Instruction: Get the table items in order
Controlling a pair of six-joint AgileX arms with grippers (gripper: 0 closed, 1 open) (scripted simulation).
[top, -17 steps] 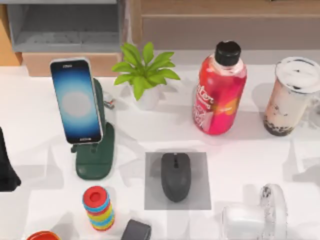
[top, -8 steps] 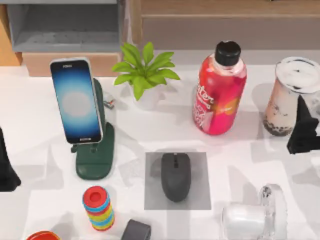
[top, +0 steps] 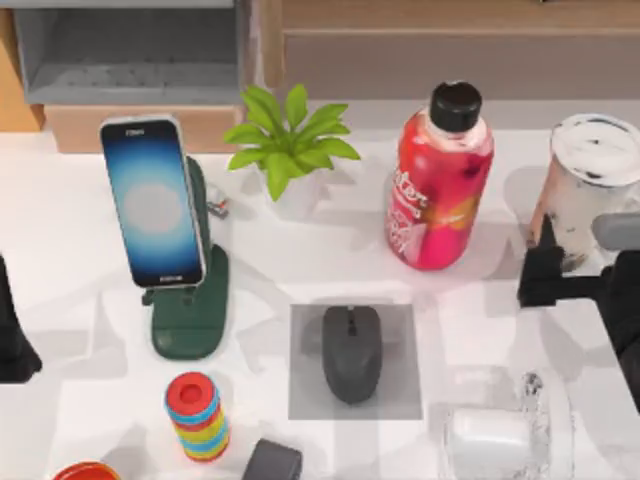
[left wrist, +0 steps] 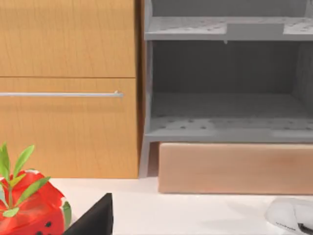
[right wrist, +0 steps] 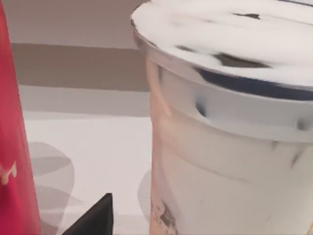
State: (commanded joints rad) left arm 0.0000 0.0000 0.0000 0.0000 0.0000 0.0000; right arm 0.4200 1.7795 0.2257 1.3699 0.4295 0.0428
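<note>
My right gripper (top: 548, 270) is at the right edge of the table (top: 80, 220), level with the lower part of the milk-tea cup (top: 585, 190), which stands near the far right corner. In the top view I see one dark finger against the cup's left side; I cannot tell how wide the fingers stand, and I have hold of nothing that I can see. From my right wrist the cup (right wrist: 230, 127) looms very close, white lid above and milky wall below, so I judge the step in hand to be closing in for a grasp on it.

To do this well I should come in level and square to the cup, so both fingers straddle the wall below the lid rather than riding up on the rim. The cup is tall and looks top-heavy; a push from one finger alone could tip it. The red bottle (top: 438, 180) stands to its left, well apart, so I have room on that side.

The mouse (top: 351, 352) lies on a grey pad (top: 400, 395) toward the near edge, middle. The smartphone (top: 153, 202) leans on a green stand (top: 195, 320) toward the left edge. My left arm (top: 12, 340) sits parked at the left edge.
</note>
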